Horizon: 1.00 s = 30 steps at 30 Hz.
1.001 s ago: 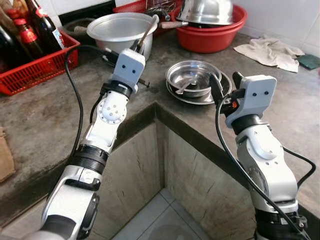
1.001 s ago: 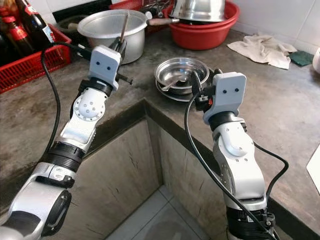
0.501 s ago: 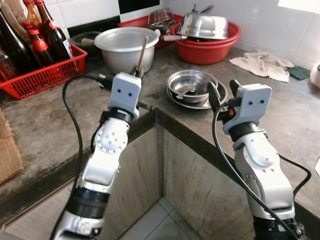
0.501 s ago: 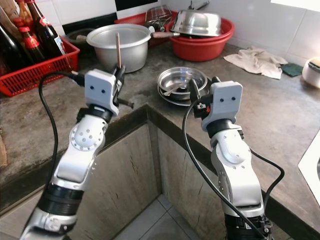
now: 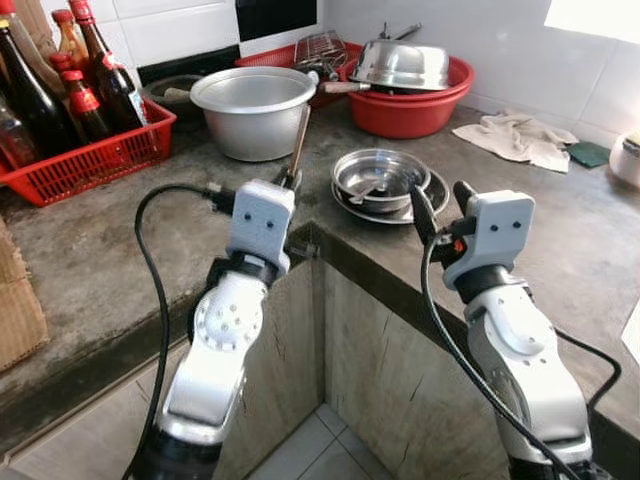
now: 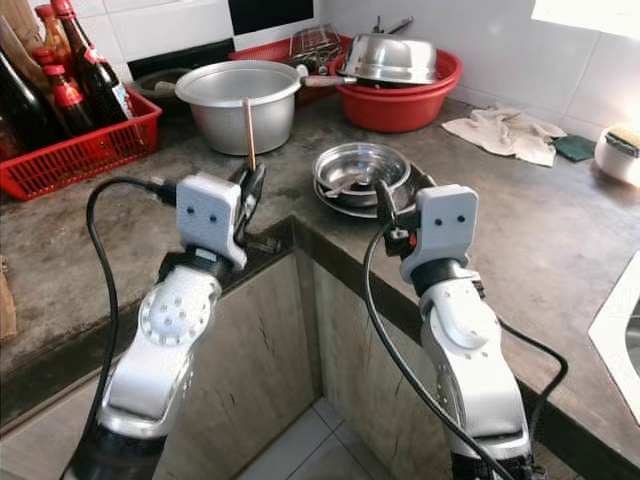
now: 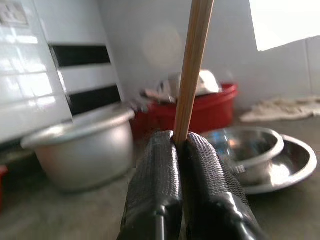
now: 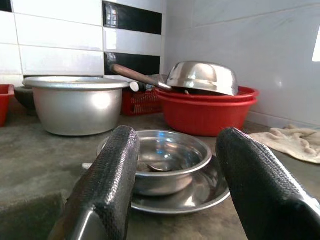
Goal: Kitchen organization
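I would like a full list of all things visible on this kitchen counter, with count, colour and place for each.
Wooden stick: one, brown, upright in left gripper.
Large pot: one, silver, counter back.
Steel bowl: one, silver, on a steel plate near the corner.
Basins: two, red, stacked, by the wall, upturned steel bowl on top.
Crate: one, red, holding dark bottles, far left.
Cloth: one, off-white, right.
Left gripper: shut on stick.
Right gripper: open, facing the bowl.

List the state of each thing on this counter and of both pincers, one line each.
left pincer: shut on the wooden stick, held upright
right pincer: open, empty, facing the steel bowl
steel bowl: upright on a steel plate
aluminium pot: upright, uncovered
red basins: hold an overturned steel bowl
cloth: crumpled
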### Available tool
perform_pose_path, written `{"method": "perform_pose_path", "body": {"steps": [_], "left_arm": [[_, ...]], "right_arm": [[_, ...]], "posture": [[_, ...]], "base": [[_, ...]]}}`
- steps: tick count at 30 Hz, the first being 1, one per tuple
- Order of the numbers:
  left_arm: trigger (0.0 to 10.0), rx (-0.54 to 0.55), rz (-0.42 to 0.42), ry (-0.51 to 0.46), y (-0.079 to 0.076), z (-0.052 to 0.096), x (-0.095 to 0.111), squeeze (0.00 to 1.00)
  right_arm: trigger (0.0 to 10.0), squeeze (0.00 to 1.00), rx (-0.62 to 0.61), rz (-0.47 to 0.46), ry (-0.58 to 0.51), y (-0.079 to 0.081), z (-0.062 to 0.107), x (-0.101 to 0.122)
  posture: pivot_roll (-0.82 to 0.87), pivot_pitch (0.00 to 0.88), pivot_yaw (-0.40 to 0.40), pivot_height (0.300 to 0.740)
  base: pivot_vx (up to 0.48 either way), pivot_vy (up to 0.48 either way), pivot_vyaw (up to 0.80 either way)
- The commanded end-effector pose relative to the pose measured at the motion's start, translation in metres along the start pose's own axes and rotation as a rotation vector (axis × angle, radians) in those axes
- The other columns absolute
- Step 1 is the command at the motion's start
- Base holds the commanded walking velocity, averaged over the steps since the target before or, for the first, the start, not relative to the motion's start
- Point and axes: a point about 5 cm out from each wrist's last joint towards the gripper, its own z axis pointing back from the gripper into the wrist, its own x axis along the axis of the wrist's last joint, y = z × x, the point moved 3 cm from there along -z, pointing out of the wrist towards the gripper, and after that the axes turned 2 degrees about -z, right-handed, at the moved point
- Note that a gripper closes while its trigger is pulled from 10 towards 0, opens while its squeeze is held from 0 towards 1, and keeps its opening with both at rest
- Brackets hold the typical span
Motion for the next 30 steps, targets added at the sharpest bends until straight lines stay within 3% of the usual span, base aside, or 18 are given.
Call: {"method": "perform_pose_path", "body": {"steps": [1,15,21,30], "left_arm": [[10.0,0.006,-0.003,-0.018,-0.001,0.004,0.008,0.0],[10.0,-0.012,0.011,0.016,-0.01,0.009,0.003,0.0],[10.0,-0.013,0.011,0.028,-0.011,0.008,0.0,0.0],[10.0,-0.052,0.008,0.081,-0.016,0.02,-0.015,0.0]], "right_arm": [[10.0,0.0,-0.004,0.005,-0.009,-0.001,0.001,0.004],[10.0,0.0,-0.005,0.003,0.001,0.002,0.002,0.003],[10.0,0.0,-0.006,0.005,0.009,0.003,0.004,0.002],[10.0,0.0,0.009,0.026,0.053,0.007,0.023,-0.009]], "posture": [[0.04,0.031,-0.016,0.74],[0.03,0.038,-0.015,0.74],[0.02,0.038,-0.016,0.74],[0.02,0.038,-0.015,0.74]], "base": [[0.0,0.0,0.0],[-0.256,0.0,0.0],[0.0,0.0,0.0],[-0.053,0.0,0.0]]}}
